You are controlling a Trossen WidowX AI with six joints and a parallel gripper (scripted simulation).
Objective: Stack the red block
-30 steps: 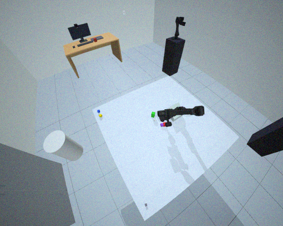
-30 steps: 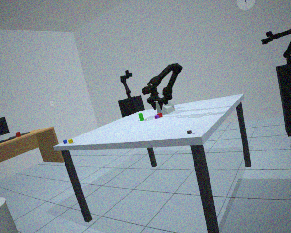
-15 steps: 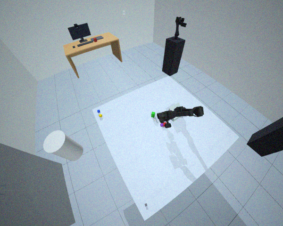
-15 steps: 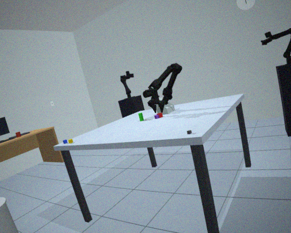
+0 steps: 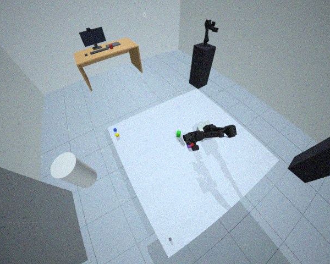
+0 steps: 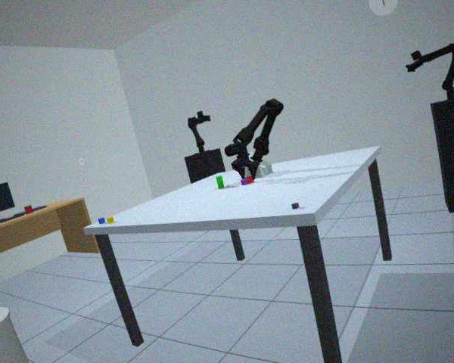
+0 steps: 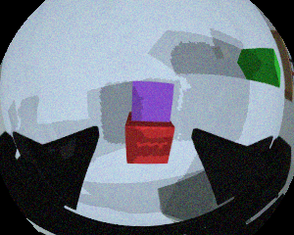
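Hanging wide open and empty above the red block (image 7: 150,143) on the tabletop (image 6: 281,195), the end effector (image 7: 147,157) risked snagging the touching purple block (image 7: 151,101) and later toppling the nearby green tower (image 6: 219,181).

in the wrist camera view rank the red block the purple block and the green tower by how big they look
1. Red block, between the open gripper fingers and nearest the lens.
2. Purple block, only slightly smaller in view; its nearness to the camera differs, so true sizes may match.
3. Green tower, farther off near the edge.
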